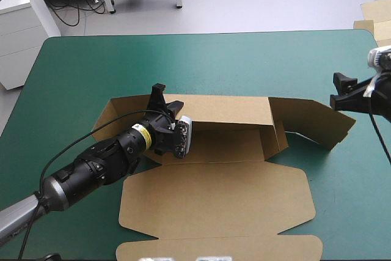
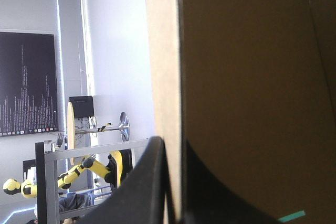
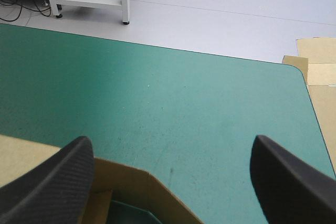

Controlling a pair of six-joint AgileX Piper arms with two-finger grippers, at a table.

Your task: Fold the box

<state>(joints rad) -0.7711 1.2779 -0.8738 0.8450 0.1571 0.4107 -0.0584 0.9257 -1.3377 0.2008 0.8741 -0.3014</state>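
Box (image 1: 214, 200) of brown board sits mid-table on the teal-green cover (image 1: 91, 65), its far wall raised and its lid flat toward the near edge. At its left end the left gripper (image 1: 164, 103) is clamped on an upright panel. At the right, the right gripper (image 1: 343, 91) hangs with black fingers spread wide over the raised right flap (image 1: 311, 123)

The box (image 1: 214, 203) lies on the table (image 1: 183, 59), toward its near edge. The rear wall (image 1: 226, 111) stands across the middle, and the lid panel (image 1: 244, 212) lies flat in front of it. The left gripper (image 1: 166, 101) is at the wall's left end (board between its fingers). The right gripper (image 1: 342, 91), fingers apart, is over the box's right end flap (image 1: 317, 123), near the table's right edge.
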